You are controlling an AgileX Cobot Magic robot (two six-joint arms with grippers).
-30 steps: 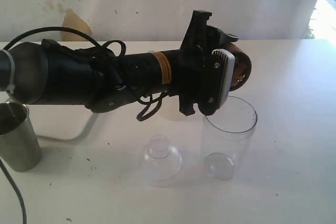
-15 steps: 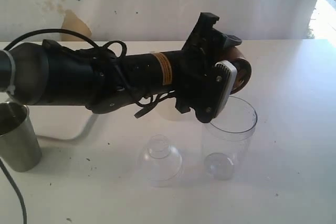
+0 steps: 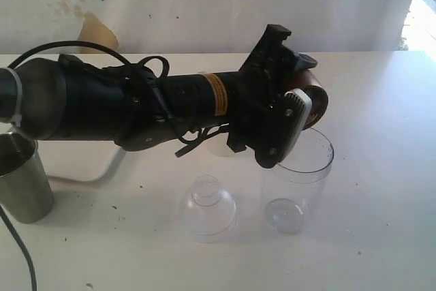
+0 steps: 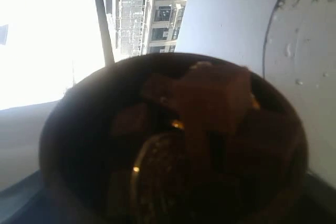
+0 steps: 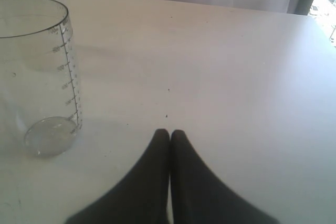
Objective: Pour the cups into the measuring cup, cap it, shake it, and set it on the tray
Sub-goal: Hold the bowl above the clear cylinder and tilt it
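Dark brown wooden cup (image 3: 319, 105) in the black left gripper (image 3: 306, 91), with an orange label (image 3: 216, 93) behind its wrist. Beneath the hand is the colourless measuring cup (image 3: 298, 180) with dark printed graduations. Brushed-silver tumbler (image 3: 24, 180); white table (image 3: 381, 223); black right gripper (image 5: 169, 136).

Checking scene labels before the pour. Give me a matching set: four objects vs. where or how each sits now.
Things:
1 wooden cup
2 measuring cup
3 steel tumbler
4 clear dome lid

States:
A upright at the exterior view's left edge
B held in the air
C upright on the table, empty
D on the table, between tumbler and measuring cup

Pairs: 1-B, 2-C, 3-A, 4-D
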